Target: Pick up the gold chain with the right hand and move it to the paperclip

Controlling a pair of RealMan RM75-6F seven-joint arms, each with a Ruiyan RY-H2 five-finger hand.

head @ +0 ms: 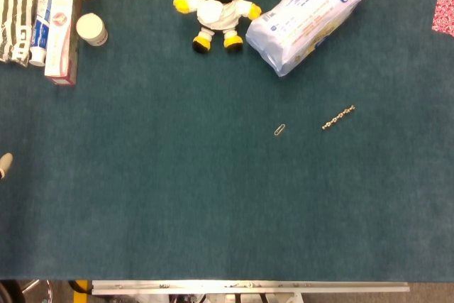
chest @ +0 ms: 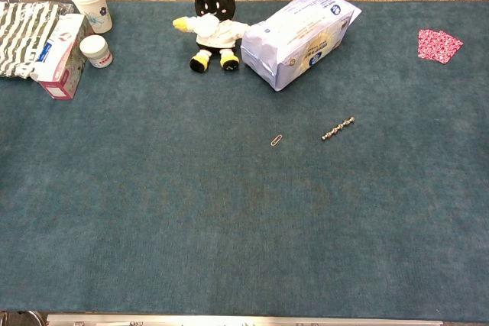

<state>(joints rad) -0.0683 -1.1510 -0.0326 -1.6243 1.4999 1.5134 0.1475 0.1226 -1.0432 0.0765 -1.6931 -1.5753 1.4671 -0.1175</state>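
The gold chain [head: 338, 117] is lying diagonally on the worktop [head: 213, 211], right of the paperclip [head: 279, 130]. No right robot hand is showing, so its state is unknowable; it should be descending straight, pinching mid-chain.

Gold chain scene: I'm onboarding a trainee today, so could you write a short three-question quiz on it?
1. True or false: the gold chain touches the paperclip.
2. Which lies nearest the plush toy? A) white package B) toothpaste box C) pink cloth
3. Fill in: the chain lies on the paperclip's ____ side in the head view.

Key: 1 false, they lie apart; 2 A; 3 right.
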